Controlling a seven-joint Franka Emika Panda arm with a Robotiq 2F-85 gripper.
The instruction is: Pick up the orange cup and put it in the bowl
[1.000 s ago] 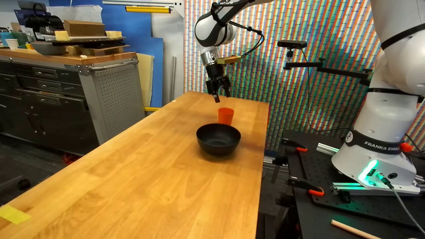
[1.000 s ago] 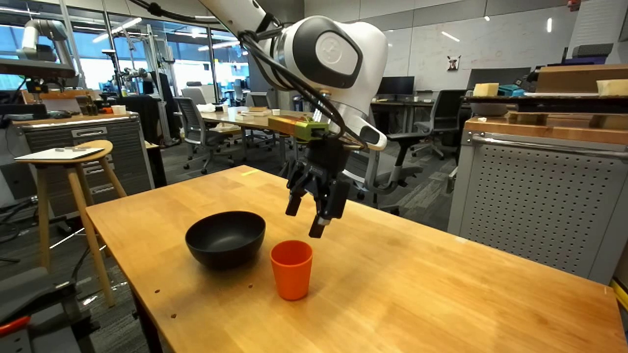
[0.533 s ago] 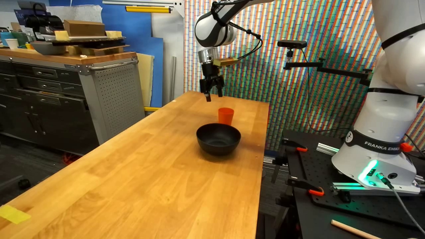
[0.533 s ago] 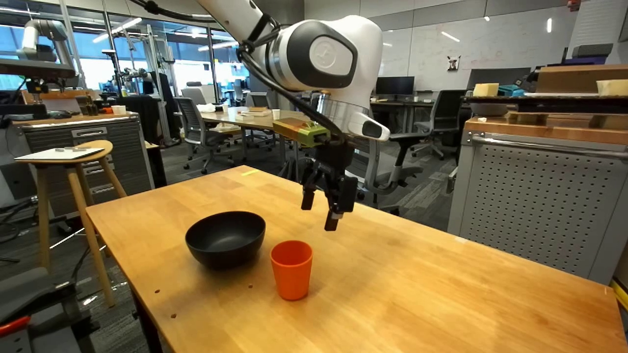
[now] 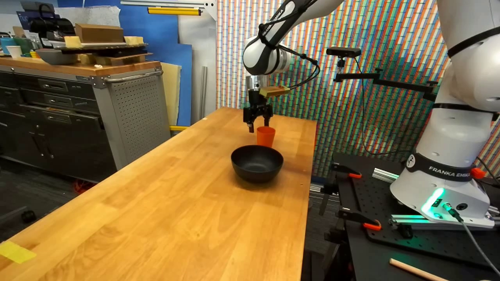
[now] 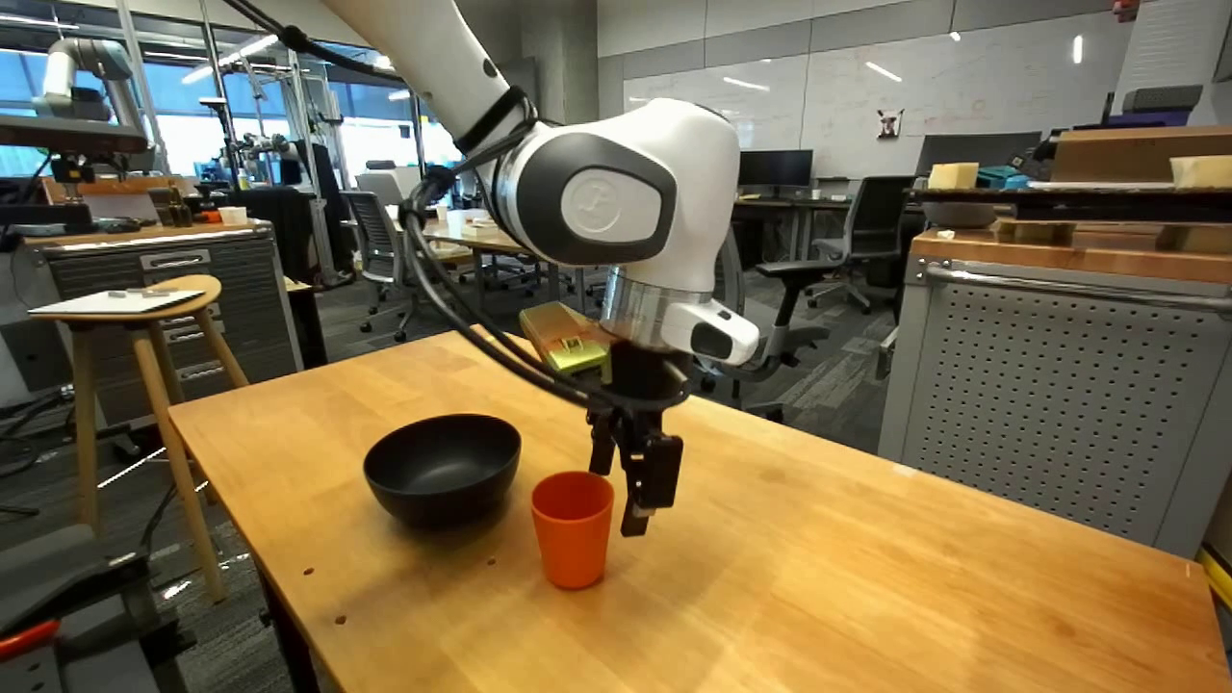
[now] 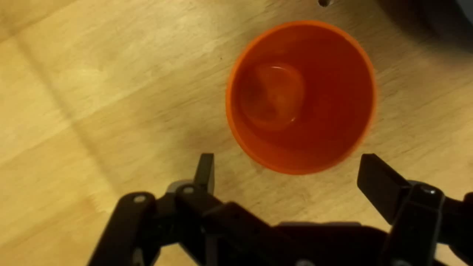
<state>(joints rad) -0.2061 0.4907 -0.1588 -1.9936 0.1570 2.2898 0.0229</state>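
Note:
The orange cup stands upright on the wooden table, seen in both exterior views (image 5: 265,137) (image 6: 573,539). The wrist view looks down into its open mouth (image 7: 314,99). The black bowl stands close beside the cup, upright, in both exterior views (image 5: 257,168) (image 6: 443,481). A dark curved shape at the wrist view's top right corner looks like the bowl's edge. My gripper (image 5: 259,127) is open and points down beside the cup, its fingertips near rim height (image 6: 617,500). In the wrist view the cup lies just ahead of the two spread fingers (image 7: 288,154), apart from both.
The wooden table (image 5: 175,203) ends at an edge on the robot's side. A camera on a stand arm (image 5: 343,52) rises beside the robot base. A grey cabinet (image 6: 1068,395) stands past the table. A cable loop (image 6: 433,260) hangs along the arm.
My gripper has first moved a little away from the cup, then come down and back towards it, staying open. The cup and the bowl have not moved.

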